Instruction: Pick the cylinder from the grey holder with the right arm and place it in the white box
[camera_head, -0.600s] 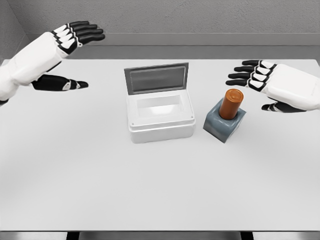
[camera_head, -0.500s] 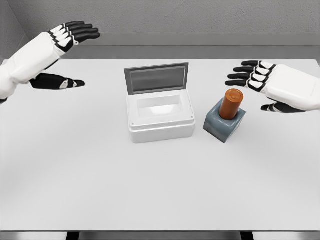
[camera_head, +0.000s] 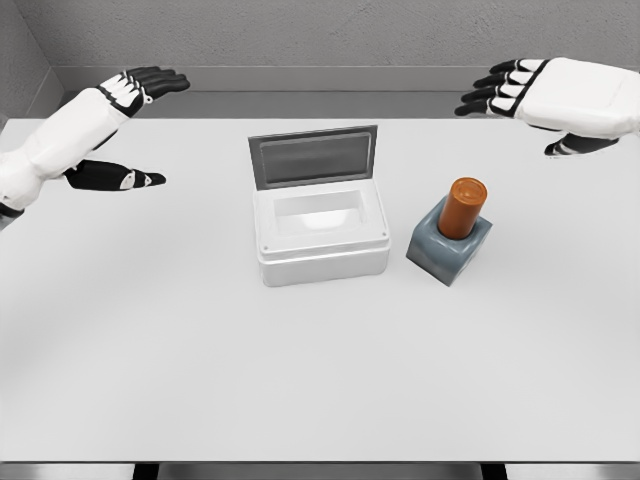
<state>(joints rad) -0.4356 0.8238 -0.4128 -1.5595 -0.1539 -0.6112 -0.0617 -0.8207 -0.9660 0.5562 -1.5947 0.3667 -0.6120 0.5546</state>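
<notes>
An orange cylinder (camera_head: 464, 207) stands upright in a grey holder (camera_head: 449, 247) right of the table's middle. To its left sits the white box (camera_head: 320, 236) with its lid (camera_head: 313, 156) raised at the back and its inside bare. My right hand (camera_head: 525, 100) hovers open at the upper right, well above and behind the cylinder, fingers pointing left. My left hand (camera_head: 140, 125) is open at the upper left, far from the box.
The white table (camera_head: 320, 380) stretches wide in front of the box and holder. A grey wall (camera_head: 320, 40) runs along the back edge.
My right hand has risen and drawn back from beside the cylinder to the upper right. My left hand has shifted slightly left and down.
</notes>
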